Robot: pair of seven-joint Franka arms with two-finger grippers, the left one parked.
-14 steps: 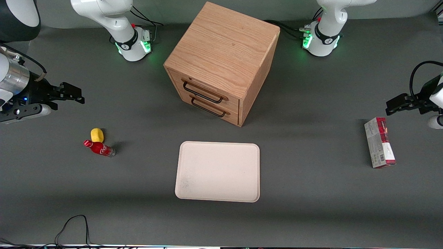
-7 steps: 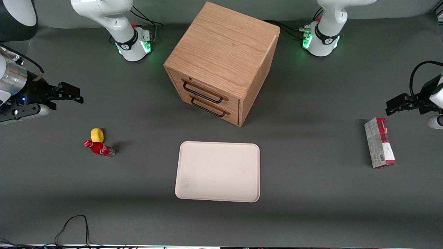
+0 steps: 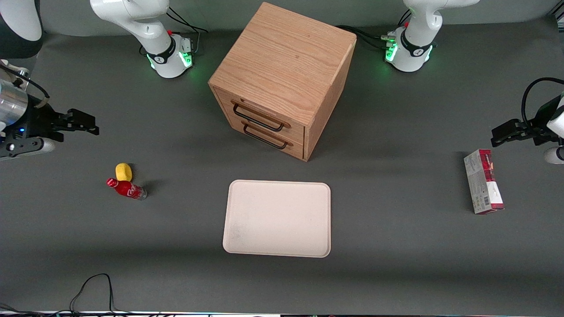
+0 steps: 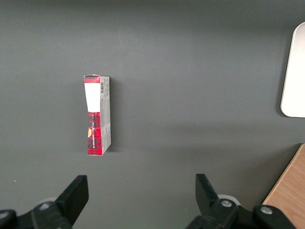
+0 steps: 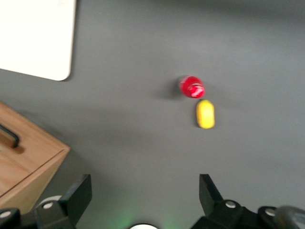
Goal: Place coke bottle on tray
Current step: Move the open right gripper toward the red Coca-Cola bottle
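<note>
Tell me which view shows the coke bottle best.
The front view: the coke bottle shows its cap, logo and clear base, beside the yellow object. The right wrist view shows it small and foreshortened; the left wrist view misses it. The open end effector hovers apart.

Coke bottle (image 3: 126, 188): glossy red body, clear base, standing near the gripper (image 3: 88, 125). Yellow object (image 3: 124, 171) touching it: smooth, slightly shiny. Tray (image 3: 277, 218), well apart from the gripper: cream-white, matt, smooth. Cabinet (image 3: 282, 66): light wood, visible grain, dark metal handles (image 3: 257, 119). Table (image 3: 396, 246): dark grey, matt. Gripper: black, matt, fingers spread.
</note>
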